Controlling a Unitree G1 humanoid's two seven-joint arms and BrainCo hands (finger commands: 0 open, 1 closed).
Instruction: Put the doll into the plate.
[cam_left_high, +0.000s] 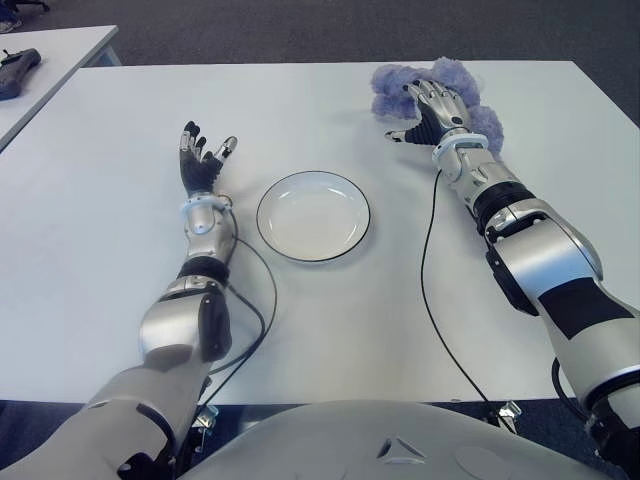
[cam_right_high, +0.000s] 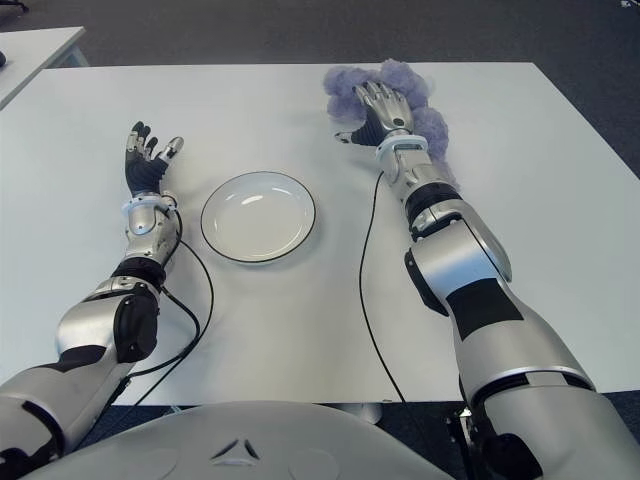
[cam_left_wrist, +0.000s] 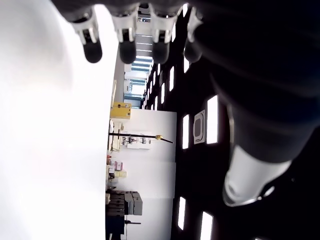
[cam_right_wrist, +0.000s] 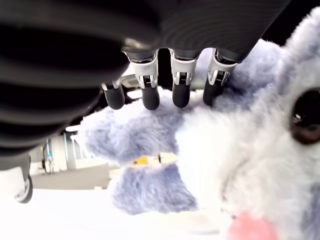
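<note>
The left robot hand (cam_left_high: 204, 158) is nearest, raised over the white worktop (cam_left_high: 90, 250) with its fingers spread and holding nothing. The plate (cam_left_high: 313, 216) lies just to its right side, empty. Farther, the right robot hand (cam_left_high: 432, 108) sits on top of the purple doll (cam_left_high: 395, 85), fingers extended over the fur, not clenched around it.
</note>
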